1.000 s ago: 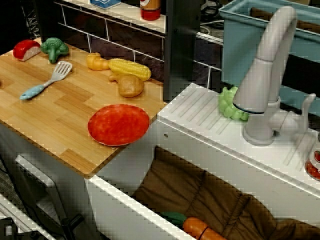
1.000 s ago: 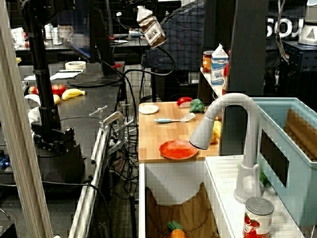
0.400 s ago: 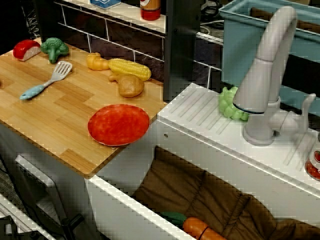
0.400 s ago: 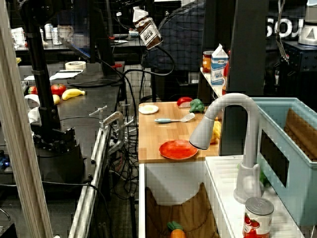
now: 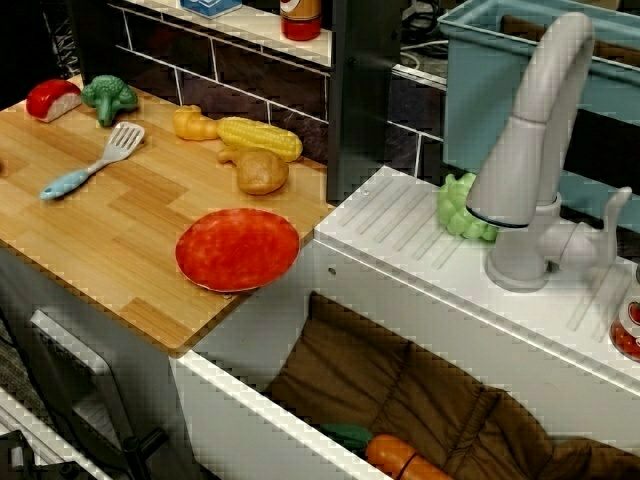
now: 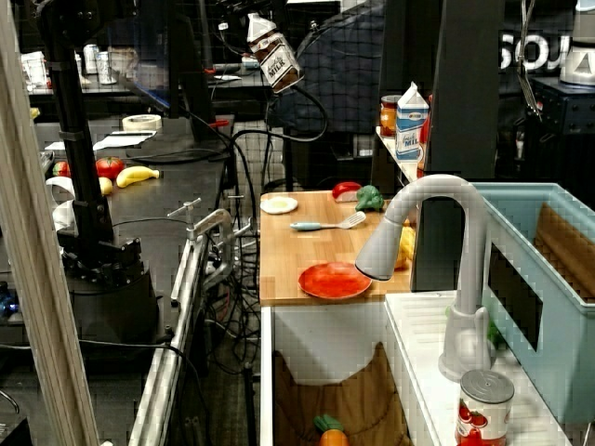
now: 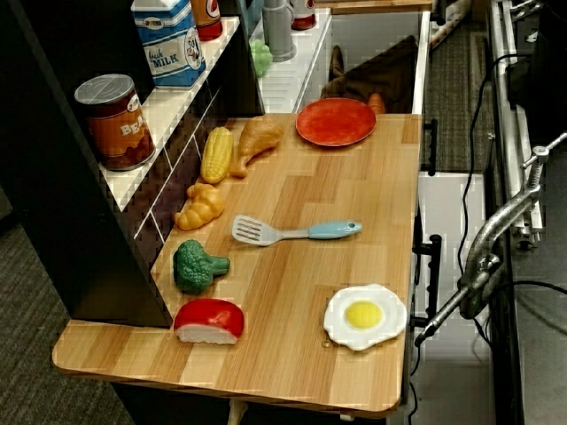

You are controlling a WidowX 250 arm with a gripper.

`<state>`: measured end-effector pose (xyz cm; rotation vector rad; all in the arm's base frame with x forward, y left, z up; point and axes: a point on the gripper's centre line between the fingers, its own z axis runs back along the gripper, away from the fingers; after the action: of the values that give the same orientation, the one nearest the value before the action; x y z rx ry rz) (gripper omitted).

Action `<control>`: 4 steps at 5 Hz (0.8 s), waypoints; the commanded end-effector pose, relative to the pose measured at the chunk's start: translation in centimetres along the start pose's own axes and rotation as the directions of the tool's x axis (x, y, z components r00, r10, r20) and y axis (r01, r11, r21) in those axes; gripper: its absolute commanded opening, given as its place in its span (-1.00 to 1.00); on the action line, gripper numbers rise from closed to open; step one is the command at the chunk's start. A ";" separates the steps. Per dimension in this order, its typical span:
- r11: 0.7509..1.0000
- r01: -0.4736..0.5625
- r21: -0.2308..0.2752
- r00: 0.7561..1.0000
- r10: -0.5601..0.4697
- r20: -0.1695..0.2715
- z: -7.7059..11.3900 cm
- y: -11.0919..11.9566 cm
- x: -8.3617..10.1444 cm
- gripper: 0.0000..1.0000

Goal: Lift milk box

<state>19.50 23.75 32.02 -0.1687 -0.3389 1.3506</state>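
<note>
High above wooden counter [image 6: 321, 255]: milk box [image 6: 272, 54] tilted, airborne; gripper hidden, state unclear; red plate [image 6: 335, 280], spatula [image 6: 327, 224] below.

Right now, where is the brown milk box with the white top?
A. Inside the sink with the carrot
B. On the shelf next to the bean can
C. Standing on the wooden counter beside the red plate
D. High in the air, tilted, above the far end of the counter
D: the milk box hangs tilted well above the wooden counter, touching no surface.

Two milk cartons: a brown one [image 6: 271, 53] and a blue one [image 7: 168, 41]; two cans: [image 7: 114, 120] and [image 6: 483, 407].
</note>
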 end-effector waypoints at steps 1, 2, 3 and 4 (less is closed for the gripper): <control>1.000 0.008 -0.021 0.998 -0.007 0.065 2.2 -0.6 -0.4 -1.00; 1.000 0.006 -0.022 0.998 -0.005 0.057 2.4 -0.6 -0.3 -1.00; 1.000 0.004 -0.019 0.998 -0.003 0.059 2.2 -0.6 -0.3 -1.00; 1.000 0.004 -0.021 0.998 -0.003 0.058 2.3 -0.7 -0.3 -1.00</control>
<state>19.46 23.59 32.84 -0.1674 -0.3532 1.3610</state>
